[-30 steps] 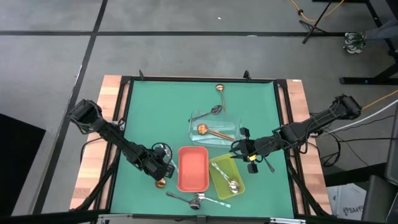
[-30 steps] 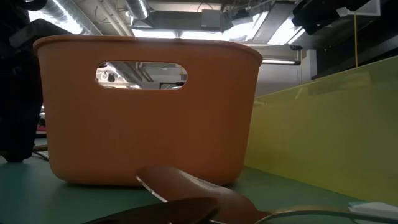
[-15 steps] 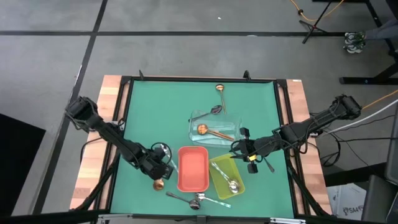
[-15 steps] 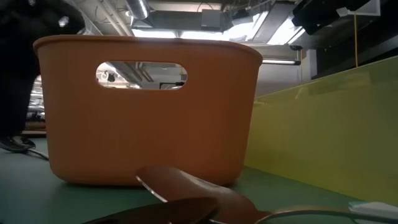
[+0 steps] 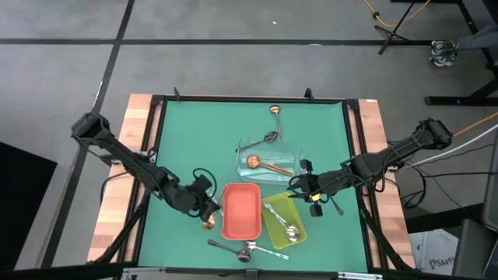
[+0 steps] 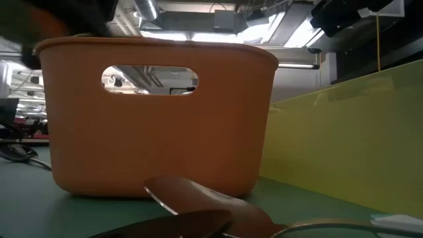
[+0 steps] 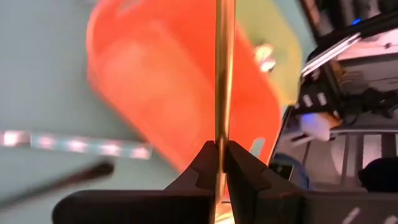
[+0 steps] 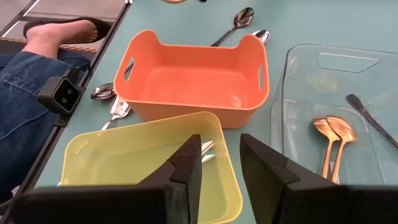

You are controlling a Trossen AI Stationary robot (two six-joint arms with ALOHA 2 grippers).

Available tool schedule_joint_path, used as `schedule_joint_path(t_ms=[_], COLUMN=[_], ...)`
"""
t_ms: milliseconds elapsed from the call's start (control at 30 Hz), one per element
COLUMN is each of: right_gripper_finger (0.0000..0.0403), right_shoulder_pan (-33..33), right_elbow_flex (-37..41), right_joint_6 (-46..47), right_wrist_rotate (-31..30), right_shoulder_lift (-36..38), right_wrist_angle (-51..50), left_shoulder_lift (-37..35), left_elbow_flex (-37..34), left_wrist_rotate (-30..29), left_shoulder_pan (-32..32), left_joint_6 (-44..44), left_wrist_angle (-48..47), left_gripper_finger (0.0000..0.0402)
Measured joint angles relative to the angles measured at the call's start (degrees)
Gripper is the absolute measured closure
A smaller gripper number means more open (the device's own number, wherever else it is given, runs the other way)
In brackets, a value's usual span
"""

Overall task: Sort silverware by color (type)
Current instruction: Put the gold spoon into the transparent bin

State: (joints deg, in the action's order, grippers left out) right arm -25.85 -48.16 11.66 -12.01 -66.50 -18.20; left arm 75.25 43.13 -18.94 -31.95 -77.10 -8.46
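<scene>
My left gripper (image 5: 208,210) hangs just left of the red tray (image 5: 241,211) and is shut on a copper-gold spoon (image 5: 208,223). My right gripper (image 5: 299,187) is open between the clear tray (image 5: 289,148) and the yellow-green tray (image 5: 274,227). Two copper spoons (image 8: 329,132) and a dark utensil (image 8: 372,120) lie in the clear tray. A silver spoon (image 5: 291,231) lies in the yellow-green tray. Silver spoons (image 5: 243,250) lie at the near edge, a copper one (image 5: 275,111) at the far edge, and a dark one (image 5: 270,137) beside the clear tray. My left gripper pinches the copper spoon's slim handle (image 7: 219,134) between its two fingertips (image 7: 202,163). The handle runs on straight ahead of the fingers, over the red tray's rim (image 7: 118,93). The spoon's bowl (image 5: 208,223) shows just on the near side of the gripper, off the mat.
The red and yellow-green trays stand side by side near the front, with the clear tray behind them. A person's leg in jeans (image 8: 25,93) and a sandalled foot (image 8: 62,28) show past the table's edge. A small camera block (image 8: 64,93) sits on the rim.
My left gripper has risen and moved right toward the red tray, still shut on the copper spoon. The spoon's bowl has come with it, closer to the tray's left wall. In the low view the dark gripper has climbed to the picture's top-left corner.
</scene>
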Motion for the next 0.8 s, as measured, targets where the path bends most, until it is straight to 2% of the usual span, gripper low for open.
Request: schedule_joint_path(t_ms=[233,500,800], right_gripper_finger=[0.0303,0.0303,0.0303], right_shoulder_pan=[0.01,-0.01,0.01], right_elbow_flex=[0.00,0.00,0.00], right_joint_6=[0.00,-0.01,-0.03], right_wrist_rotate=[0.00,-1.29,-6.63], right_shoulder_lift=[0.00,0.12,2.61], right_wrist_angle=[0.05,-0.03,0.01], left_shoulder_lift=[-0.75,-0.63,2.30], left_elbow_flex=[0.01,0.02,0.02], left_wrist_rotate=[-5.30,-13.20,-14.10], left_shoulder_pan=[3.94,11.37,20.84], left_joint_6=[15.62,43.20,72.61], left_wrist_angle=[7.60,19.64,37.68], left_gripper_finger=[0.0391,0.0392,0.0392])
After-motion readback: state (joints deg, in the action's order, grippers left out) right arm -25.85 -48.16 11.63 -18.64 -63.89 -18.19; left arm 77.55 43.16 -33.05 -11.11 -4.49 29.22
